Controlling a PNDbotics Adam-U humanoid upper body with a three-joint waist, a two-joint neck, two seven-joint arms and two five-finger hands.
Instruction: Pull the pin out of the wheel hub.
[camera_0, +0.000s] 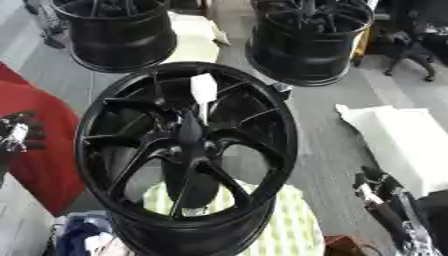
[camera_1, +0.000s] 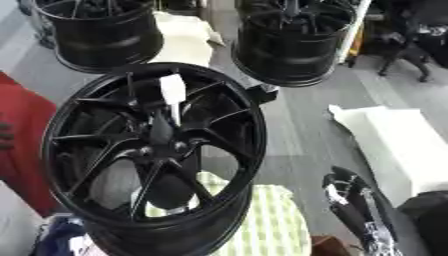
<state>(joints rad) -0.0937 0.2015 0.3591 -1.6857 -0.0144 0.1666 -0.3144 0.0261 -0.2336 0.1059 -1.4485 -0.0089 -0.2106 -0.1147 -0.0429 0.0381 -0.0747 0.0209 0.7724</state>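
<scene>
A black wheel hub (camera_0: 186, 155) is seen at centre on a checked cloth (camera_0: 289, 227), with a dark pin (camera_0: 189, 127) upright at its middle under a white tag (camera_0: 204, 90). The right hand (camera_1: 350, 197) is kept low right, well apart from the rim, fingers relaxed. The left hand (camera_0: 19, 132) is seen at the left edge; its finger state cannot be told.

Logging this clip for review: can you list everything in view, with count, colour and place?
wheel hub: one, black, centre foreground, face up
pin: one, dark, upright at the hub's centre
white tag: one, over the hub's far spokes
other wheels: two, black, far left and far right
checked cloth: one, pale green, under the hub
white block: one, right, on the floor
red surface: one, left edge
left hand: left edge, fingers unclear
right hand: lower right, fingers unclear
</scene>
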